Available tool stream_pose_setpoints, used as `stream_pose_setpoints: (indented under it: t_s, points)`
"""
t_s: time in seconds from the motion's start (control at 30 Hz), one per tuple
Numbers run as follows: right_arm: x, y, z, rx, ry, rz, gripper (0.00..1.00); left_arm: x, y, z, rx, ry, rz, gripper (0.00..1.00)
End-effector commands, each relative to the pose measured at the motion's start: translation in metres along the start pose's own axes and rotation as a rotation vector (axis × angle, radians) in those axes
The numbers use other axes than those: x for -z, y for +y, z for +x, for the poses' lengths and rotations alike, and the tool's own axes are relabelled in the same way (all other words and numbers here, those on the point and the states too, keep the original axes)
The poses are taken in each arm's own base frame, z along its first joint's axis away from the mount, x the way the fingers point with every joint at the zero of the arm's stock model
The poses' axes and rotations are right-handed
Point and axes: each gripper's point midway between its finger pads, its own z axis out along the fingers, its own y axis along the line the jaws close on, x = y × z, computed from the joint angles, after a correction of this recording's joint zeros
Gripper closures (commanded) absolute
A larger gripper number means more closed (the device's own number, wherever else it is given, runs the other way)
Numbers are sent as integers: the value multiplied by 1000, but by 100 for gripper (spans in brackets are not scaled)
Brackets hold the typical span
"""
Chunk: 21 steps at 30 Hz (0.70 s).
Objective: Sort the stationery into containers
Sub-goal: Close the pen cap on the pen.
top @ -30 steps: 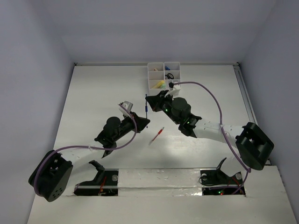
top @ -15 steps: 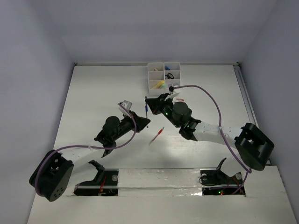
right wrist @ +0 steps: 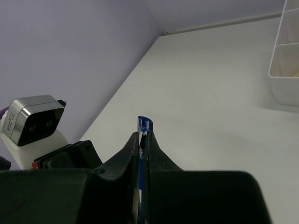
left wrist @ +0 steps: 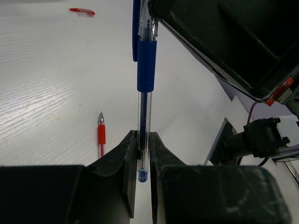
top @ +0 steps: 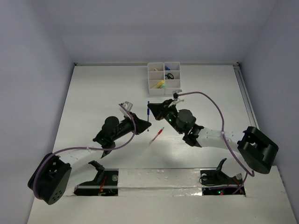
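Both grippers hold the blue pen [top: 148, 112] in the air over the middle of the table. My left gripper [left wrist: 142, 136] is shut on its clear barrel near the lower end [left wrist: 143, 172]. The blue grip [left wrist: 145, 65] rises from there toward the right gripper's black body [left wrist: 224, 42]. My right gripper [right wrist: 143, 135] is shut on the pen's capped end, and the blue cap [right wrist: 144, 123] pokes out past its fingertips. A red pen [top: 158, 135] lies on the table below. The white six-compartment tray [top: 164, 70] stands at the back.
The tray holds a yellow tube [top: 159, 84], black scissors [top: 170, 75] and other small items. A red cap [left wrist: 82, 11] lies loose on the table. The tray's near wall [right wrist: 284, 81] shows at the right of the right wrist view. Purple cables arc over both arms.
The right arm has drawn back toward the near side and the blue pen has shifted slightly nearer with it. The left arm has barely moved.
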Motion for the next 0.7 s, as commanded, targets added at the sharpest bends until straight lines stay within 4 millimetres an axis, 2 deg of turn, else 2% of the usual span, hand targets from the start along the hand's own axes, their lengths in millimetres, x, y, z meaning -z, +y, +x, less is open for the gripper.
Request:
stream_pose_setpoints:
  t_s: [0.0,0.23,0.37,0.4,0.6,0.67]
  points:
    - [18,21,23,-30,109,-93,100,-1,-19,-57,-29,-188,28,100]
    - [44,36,65,-146,313,-172,100,-4,-35,-82,-37,-242,61,100]
    - [57,28,82,-177,360,-155,100,-7,-43,-93,-40,-259,75,100]
    - [64,26,91,-184,384,-146,100,-6,-47,-98,-44,-269,84,100]
    - [79,9,106,-193,405,-86,100,1,-61,-115,-62,-309,101,100]
    - [85,9,115,-182,428,-78,100,3,-66,-119,-62,-315,111,100]
